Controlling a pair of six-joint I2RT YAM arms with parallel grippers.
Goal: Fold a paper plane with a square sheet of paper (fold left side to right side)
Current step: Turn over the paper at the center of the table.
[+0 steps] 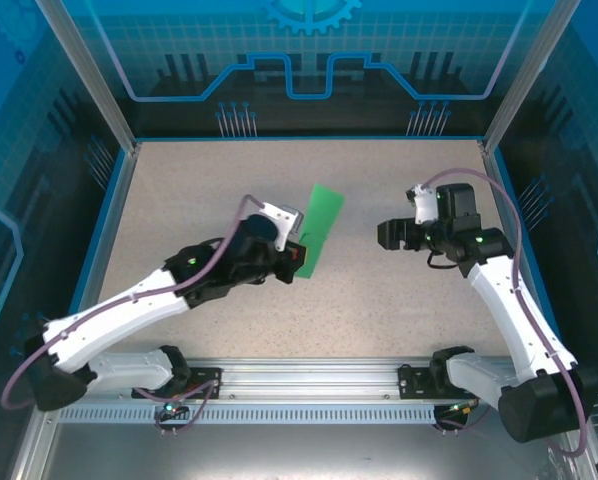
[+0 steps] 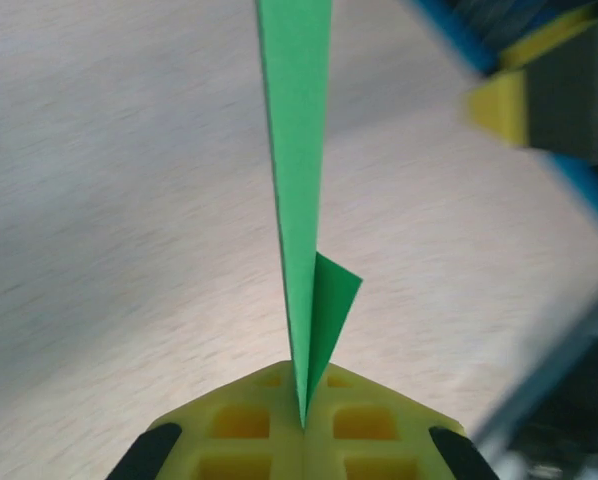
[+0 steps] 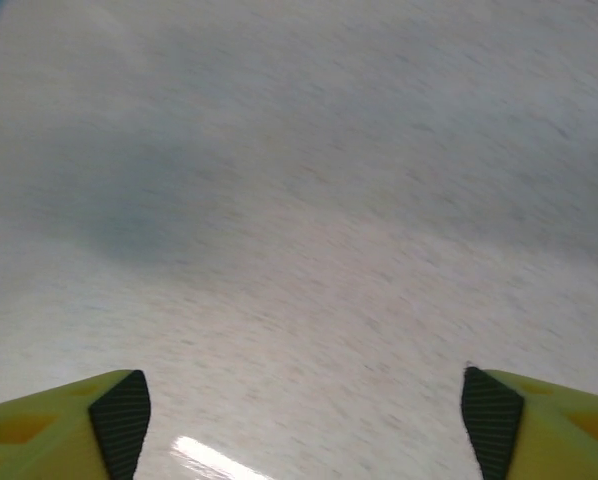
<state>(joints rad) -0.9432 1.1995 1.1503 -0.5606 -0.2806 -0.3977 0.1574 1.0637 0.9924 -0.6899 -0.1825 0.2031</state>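
The green sheet of paper (image 1: pixel 319 225) is folded and stands lifted off the table, slanting up to the right from my left gripper (image 1: pixel 297 256). In the left wrist view the sheet (image 2: pixel 297 180) runs edge-on straight up from the shut yellow fingers (image 2: pixel 249 430), with a small folded corner sticking out to the right. My left gripper (image 2: pixel 302 425) is shut on its near end. My right gripper (image 1: pixel 387 236) hovers to the right of the sheet, apart from it. Its fingers (image 3: pixel 119 415) stand wide open over bare table, nothing between them.
The speckled beige table (image 1: pixel 229 180) is walled by blue rails and aluminium posts (image 1: pixel 499 110). The right arm's yellow gripper part (image 2: pixel 504 105) shows blurred at the upper right of the left wrist view.
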